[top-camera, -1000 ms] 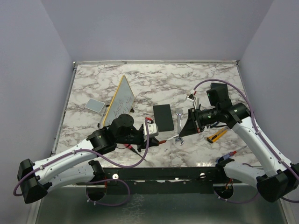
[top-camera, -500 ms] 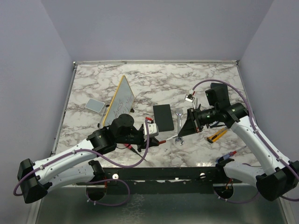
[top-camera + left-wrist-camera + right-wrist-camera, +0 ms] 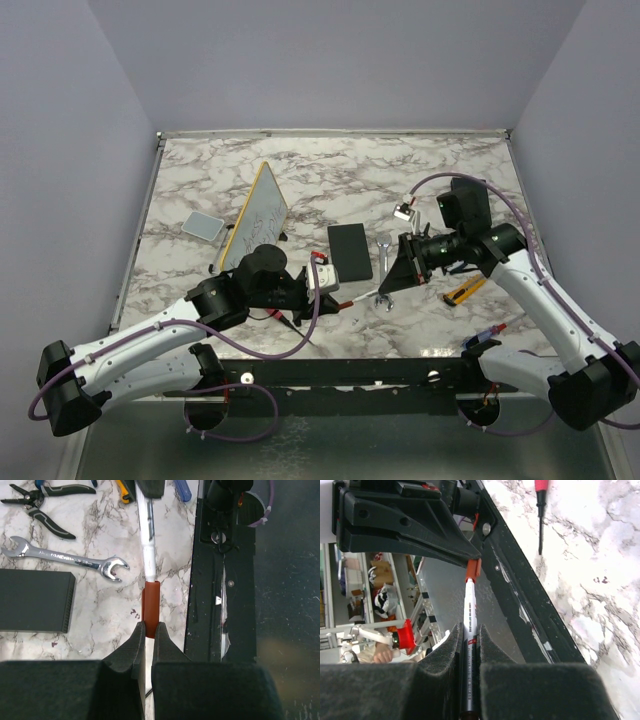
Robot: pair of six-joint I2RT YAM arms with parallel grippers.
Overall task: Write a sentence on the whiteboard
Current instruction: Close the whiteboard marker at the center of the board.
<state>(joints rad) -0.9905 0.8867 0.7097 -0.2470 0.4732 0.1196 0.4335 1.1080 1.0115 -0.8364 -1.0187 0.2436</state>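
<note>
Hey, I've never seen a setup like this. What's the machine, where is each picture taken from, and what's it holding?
These are two robot arms bolted to a marble-patterned table. One picture looks down from above; the other two come from cameras on the wrists. The left gripper pinches the red cap of a marker, while the right gripper clamps its white barrel. On the table lie a wrench, a black slab and pliers; the whiteboard stands tilted on the left.
</note>
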